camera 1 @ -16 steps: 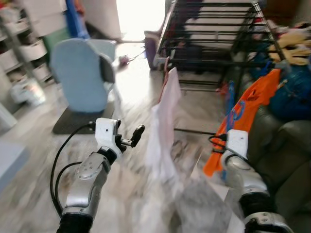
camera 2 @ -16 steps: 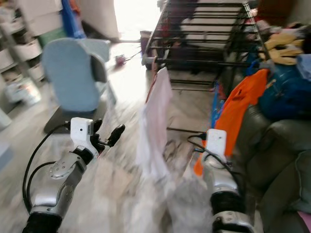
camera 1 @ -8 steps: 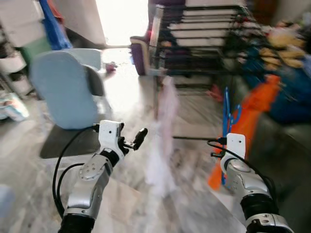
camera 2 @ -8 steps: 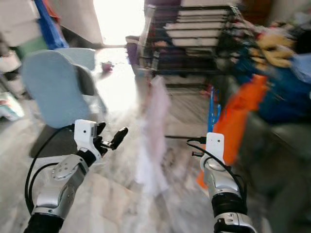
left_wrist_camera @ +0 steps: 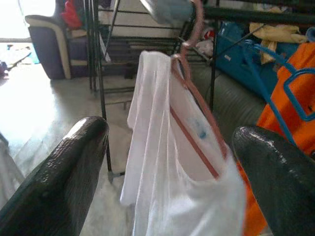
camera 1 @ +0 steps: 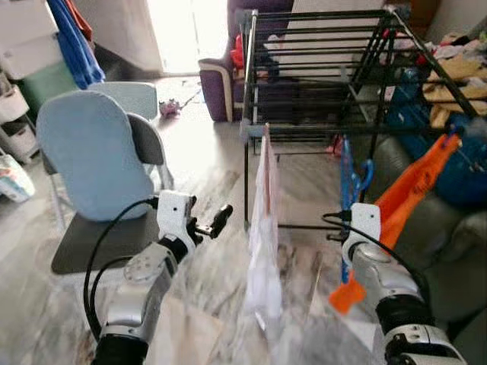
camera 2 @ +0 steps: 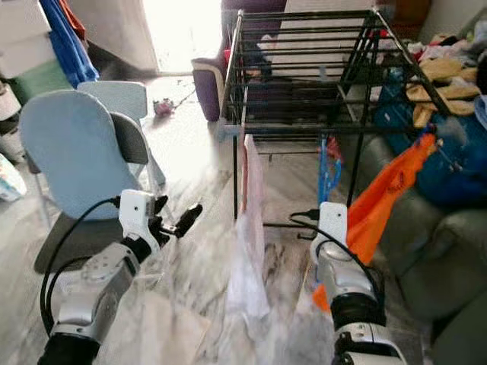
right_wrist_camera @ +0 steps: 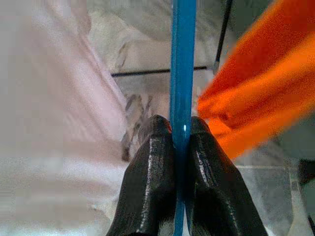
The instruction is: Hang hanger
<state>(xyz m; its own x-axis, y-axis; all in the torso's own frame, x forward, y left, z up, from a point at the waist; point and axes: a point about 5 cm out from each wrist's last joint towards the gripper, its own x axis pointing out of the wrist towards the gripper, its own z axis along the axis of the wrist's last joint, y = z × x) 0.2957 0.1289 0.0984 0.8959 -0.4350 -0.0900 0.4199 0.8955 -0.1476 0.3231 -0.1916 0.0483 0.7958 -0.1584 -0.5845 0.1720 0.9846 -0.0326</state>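
My right gripper (right_wrist_camera: 179, 125) is shut on the shaft of a blue hanger (right_wrist_camera: 183, 64), which stands upright above my right wrist (camera 1: 364, 224). An orange garment (camera 1: 407, 190) drapes to the right of the blue hanger (camera 1: 348, 171). Ahead stands a black drying rack (camera 1: 319, 129). On its front rail hangs a white garment (camera 1: 262, 228) on a pink hanger (left_wrist_camera: 189, 93). My left gripper (left_wrist_camera: 170, 135) is open, level with the white garment and a little short of it, nothing between its fingers (camera 1: 221, 218).
A chair with a pale blue back (camera 1: 95, 152) stands to the left. At the right are a dark sofa (camera 1: 449, 228) and heaped clothes (camera 1: 456, 68). A purple armchair (camera 1: 217, 80) sits behind the rack. Marble floor (camera 1: 205, 190) lies between chair and rack.
The camera has swung and steadied, and the rack now stands nearer and sharper. Both arms keep much the same pose. The right gripper still holds the blue hanger.
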